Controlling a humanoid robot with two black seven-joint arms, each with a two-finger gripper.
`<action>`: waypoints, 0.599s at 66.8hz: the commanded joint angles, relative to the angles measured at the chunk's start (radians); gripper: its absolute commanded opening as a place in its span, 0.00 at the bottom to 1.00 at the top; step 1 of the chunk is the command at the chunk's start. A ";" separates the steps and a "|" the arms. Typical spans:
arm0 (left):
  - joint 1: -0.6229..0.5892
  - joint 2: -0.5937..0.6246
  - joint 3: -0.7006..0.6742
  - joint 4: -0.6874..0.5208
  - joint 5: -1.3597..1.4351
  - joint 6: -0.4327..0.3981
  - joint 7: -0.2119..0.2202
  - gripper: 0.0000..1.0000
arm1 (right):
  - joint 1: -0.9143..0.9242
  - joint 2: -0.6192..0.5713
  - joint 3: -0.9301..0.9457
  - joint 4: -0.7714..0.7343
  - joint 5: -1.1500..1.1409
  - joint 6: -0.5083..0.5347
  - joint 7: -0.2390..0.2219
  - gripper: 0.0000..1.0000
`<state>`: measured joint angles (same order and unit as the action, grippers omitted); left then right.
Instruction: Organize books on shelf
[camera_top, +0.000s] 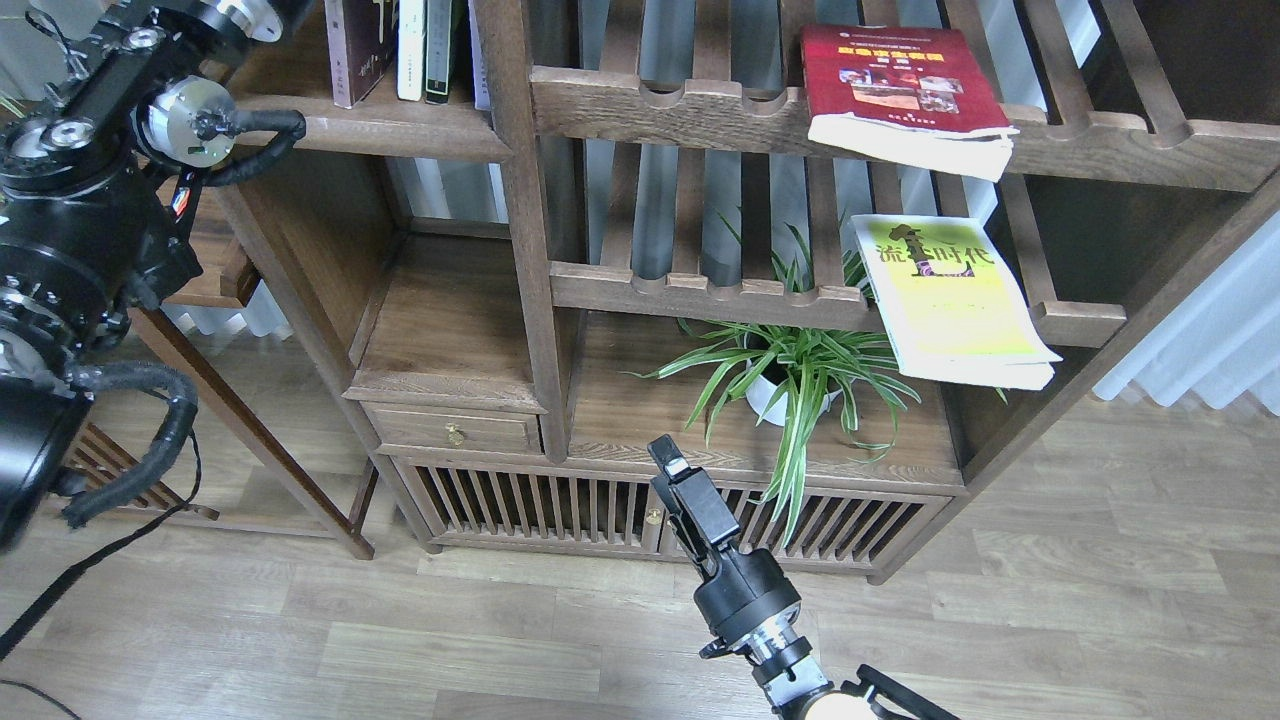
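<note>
A dark maroon book (358, 48) stands nearly upright on the top left shelf (380, 125), against a white book (410, 48) and a dark green book (437, 48). A red book (900, 85) lies flat on the upper slatted shelf, hanging over its front edge. A yellow book (950, 300) lies flat on the lower slatted shelf, also overhanging. My left arm (150, 90) reaches up past the top left shelf; its gripper is beyond the frame's top edge. My right gripper (665, 452) hangs low in front of the cabinet, holding nothing, and its fingers cannot be told apart.
A potted spider plant (790, 370) stands on the cabinet top under the slatted shelves. A small drawer (455, 432) and slatted cabinet doors (540, 505) sit below. A wooden side table (200, 260) stands at the left. White curtains (1200, 330) hang at the right.
</note>
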<state>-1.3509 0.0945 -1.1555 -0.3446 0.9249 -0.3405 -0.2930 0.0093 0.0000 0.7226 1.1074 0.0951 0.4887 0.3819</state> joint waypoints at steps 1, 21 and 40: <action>-0.002 0.005 -0.006 -0.020 -0.003 0.001 0.003 0.39 | -0.006 0.000 0.000 -0.001 0.000 0.000 0.000 0.96; -0.069 0.007 -0.009 -0.054 -0.061 0.052 0.015 0.41 | -0.005 0.000 0.001 -0.006 0.000 0.000 0.000 0.96; -0.051 0.030 -0.013 -0.157 -0.124 0.058 0.017 0.43 | -0.008 0.000 0.003 -0.005 0.005 0.000 0.003 0.99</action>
<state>-1.4119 0.1125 -1.1721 -0.4576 0.8456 -0.2834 -0.2764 0.0044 0.0000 0.7256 1.1009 0.0963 0.4887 0.3829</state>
